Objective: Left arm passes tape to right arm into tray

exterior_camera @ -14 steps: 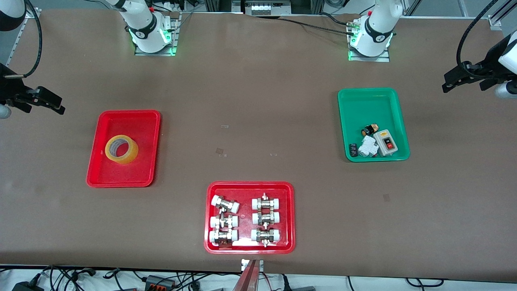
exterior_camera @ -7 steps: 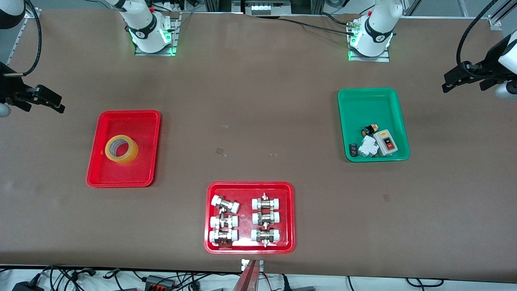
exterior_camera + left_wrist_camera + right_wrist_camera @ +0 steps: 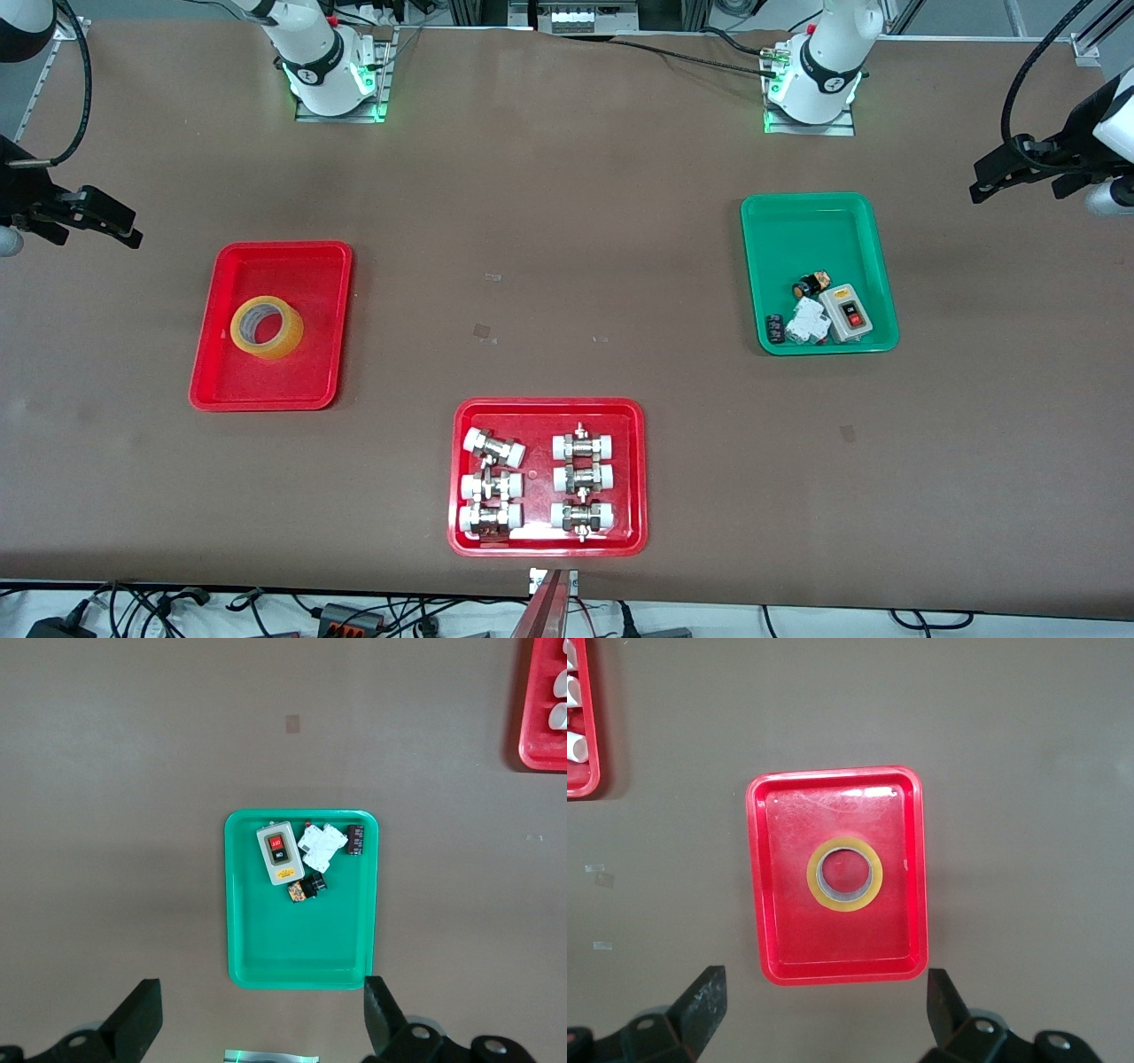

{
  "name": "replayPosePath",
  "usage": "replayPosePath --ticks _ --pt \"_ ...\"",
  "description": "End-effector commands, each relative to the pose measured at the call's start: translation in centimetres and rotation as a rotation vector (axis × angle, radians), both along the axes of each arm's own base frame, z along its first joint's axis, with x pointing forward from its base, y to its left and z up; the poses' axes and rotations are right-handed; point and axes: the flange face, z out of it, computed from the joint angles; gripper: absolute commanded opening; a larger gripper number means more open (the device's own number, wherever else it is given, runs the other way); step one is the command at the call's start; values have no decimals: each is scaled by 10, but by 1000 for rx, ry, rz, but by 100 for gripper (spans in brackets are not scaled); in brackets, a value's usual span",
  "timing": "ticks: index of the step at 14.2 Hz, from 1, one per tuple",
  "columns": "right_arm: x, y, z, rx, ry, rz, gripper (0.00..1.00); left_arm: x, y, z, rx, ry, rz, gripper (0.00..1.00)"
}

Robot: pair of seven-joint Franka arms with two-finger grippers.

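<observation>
The tape [image 3: 267, 327] is lying flat in the tray [image 3: 330, 266], so the job is looking done. Right gripper [image 3: 824, 1014] is hanging wide open and empty above that tray; left gripper [image 3: 261, 1019] is waiting, spread and empty, above the green tray [image 3: 244, 904]

A brown table [image 3: 567, 221] fills the view — cables [image 3: 177, 611] trail along its near edge.
</observation>
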Motion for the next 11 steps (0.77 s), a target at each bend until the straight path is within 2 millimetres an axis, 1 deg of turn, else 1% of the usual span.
replayPosePath --ticks 1,2,5,9,11 --pt "-5 4 9 1 -10 1 100 -4 1 3 9 1 -14 100" --pt "-5 -1 9 1 -10 -6 100 -4 2 3 9 1 -11 100" --pt "-6 6 9 0 -9 7 100 -4 1 3 9 2 -12 100" --pt "-8 5 9 1 4 4 100 -5 0 2 9 15 -14 100" --pt "-8 8 9 1 8 10 100 -5 0 2 9 16 -15 100"
